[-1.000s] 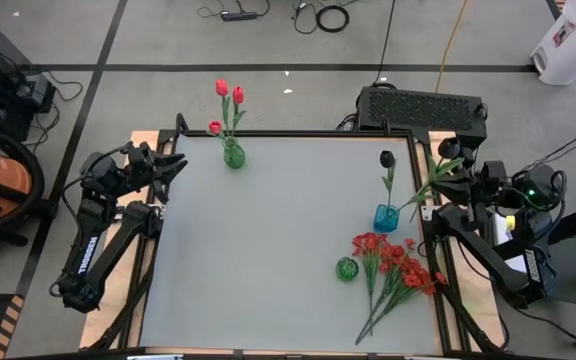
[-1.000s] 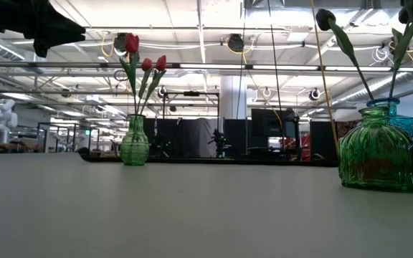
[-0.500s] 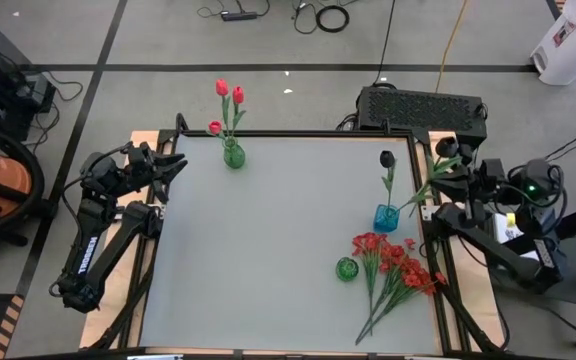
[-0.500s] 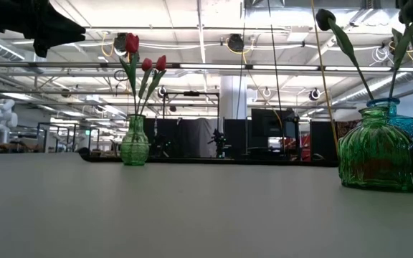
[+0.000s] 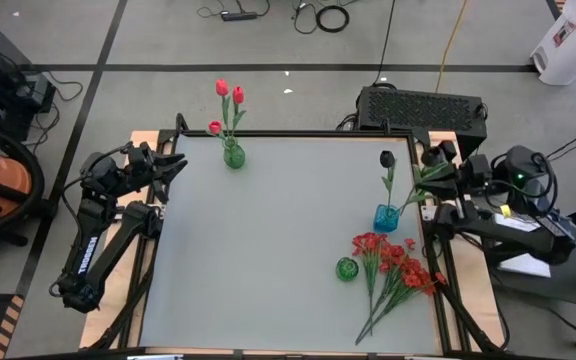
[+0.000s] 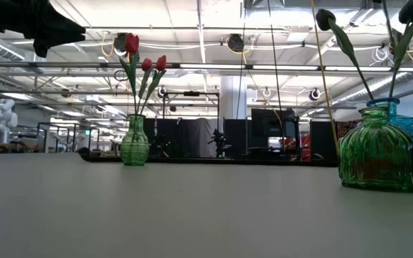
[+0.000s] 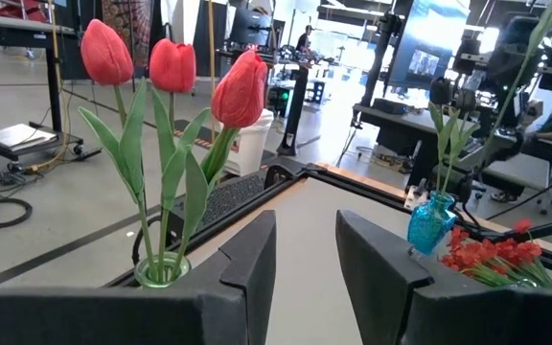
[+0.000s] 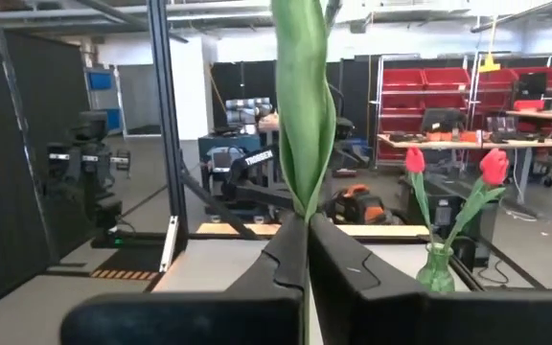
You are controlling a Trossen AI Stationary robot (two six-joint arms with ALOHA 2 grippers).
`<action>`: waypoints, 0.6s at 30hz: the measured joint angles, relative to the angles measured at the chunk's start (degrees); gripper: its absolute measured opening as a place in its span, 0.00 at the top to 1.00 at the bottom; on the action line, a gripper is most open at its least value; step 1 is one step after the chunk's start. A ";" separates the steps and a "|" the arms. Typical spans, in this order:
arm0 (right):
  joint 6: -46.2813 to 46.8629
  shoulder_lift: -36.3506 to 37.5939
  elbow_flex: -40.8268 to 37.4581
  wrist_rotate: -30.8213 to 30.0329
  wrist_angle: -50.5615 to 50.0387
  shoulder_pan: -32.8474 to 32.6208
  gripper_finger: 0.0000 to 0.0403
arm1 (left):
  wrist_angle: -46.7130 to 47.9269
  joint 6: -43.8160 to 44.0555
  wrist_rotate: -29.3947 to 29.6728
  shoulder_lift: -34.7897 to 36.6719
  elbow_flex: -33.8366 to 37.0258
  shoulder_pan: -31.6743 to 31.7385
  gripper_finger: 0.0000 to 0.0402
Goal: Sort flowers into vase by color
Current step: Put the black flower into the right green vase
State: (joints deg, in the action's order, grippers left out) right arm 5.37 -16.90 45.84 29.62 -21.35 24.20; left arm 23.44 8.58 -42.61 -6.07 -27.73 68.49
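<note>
Since your right hand [image 5: 446,172], at the right edge of the high view, is clamped on a black tulip [image 5: 446,150], the blue vase [image 5: 386,217] lies lower left of it — stem nearly upright; the left hand [image 5: 168,165] waits open, far left.

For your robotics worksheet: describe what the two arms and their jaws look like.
Both arms are black and jointed. The left arm carries white lettering along one link, and its left gripper has flat, wedge-shaped dark jaws. The right arm shows a green light and a yellow tag; its right gripper is equally dark.
</note>
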 joint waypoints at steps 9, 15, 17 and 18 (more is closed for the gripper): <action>-3.98 -1.84 0.00 -12.90 -3.22 -14.60 1.00 | 0.00 0.00 0.00 0.00 0.00 -0.02 0.71; -6.93 -6.02 0.00 -24.42 -4.25 -26.27 1.00 | 0.00 0.00 0.00 0.00 0.00 0.00 0.71; -8.11 -7.77 0.00 -29.61 -4.27 -29.98 1.00 | 0.00 0.00 0.00 0.00 0.00 -0.02 0.71; -8.53 -8.50 0.00 -32.28 -4.25 -31.56 1.00 | 0.01 0.00 0.00 -0.01 0.00 0.00 0.71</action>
State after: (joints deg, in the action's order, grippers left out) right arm -3.16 -25.39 45.84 -2.66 -25.61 -7.36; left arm 23.45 8.58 -42.61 -6.07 -27.73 68.48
